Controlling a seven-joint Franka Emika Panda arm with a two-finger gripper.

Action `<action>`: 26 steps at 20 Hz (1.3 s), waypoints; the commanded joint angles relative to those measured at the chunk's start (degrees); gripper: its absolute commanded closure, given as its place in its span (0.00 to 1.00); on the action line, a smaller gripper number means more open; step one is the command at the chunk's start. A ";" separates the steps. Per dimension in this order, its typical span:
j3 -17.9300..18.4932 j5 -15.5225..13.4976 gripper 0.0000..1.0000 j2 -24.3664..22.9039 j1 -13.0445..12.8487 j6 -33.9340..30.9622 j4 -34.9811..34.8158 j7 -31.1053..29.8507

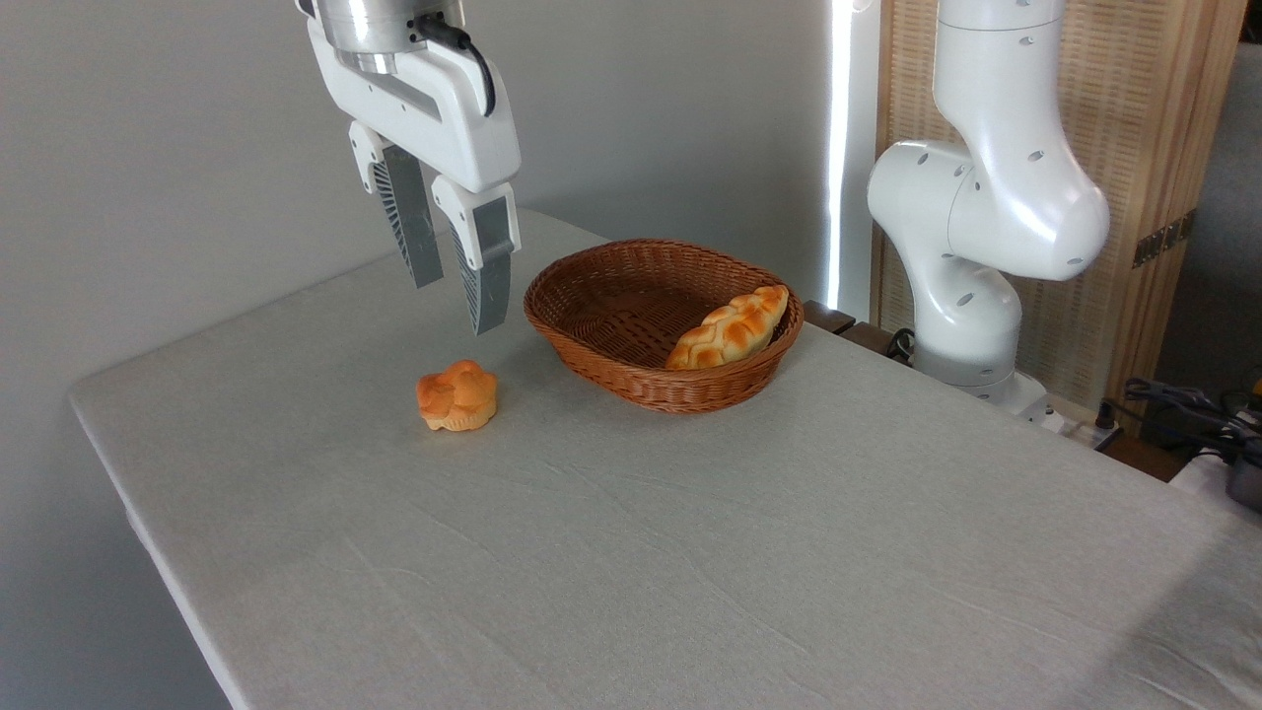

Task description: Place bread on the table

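Note:
The bread (457, 395), a small round golden-orange bun with a knotted top, rests on the table (631, 552), which is covered in a light grey cloth. It lies just left of the wicker basket. My gripper (458, 299) hangs well above the bun, apart from it. Its two grey fingers stand open with nothing between them.
A brown oval wicker basket (601, 360) stands to the right of the bun and holds a longer braided loaf (731, 328). The arm's white base (971, 256) rises at the table's far right edge. Cables and gear (1198, 409) lie beyond it.

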 commanded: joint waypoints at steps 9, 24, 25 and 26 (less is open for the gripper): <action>7.30 3.50 0.00 0.62 -8.84 4.90 -0.88 -0.80; 8.88 0.25 0.00 -2.64 -6.73 6.67 -5.54 -0.71; 8.88 0.25 0.00 -2.55 -6.73 6.67 -5.45 -0.80; 8.80 0.25 0.00 -2.55 -6.73 6.50 -5.45 -0.97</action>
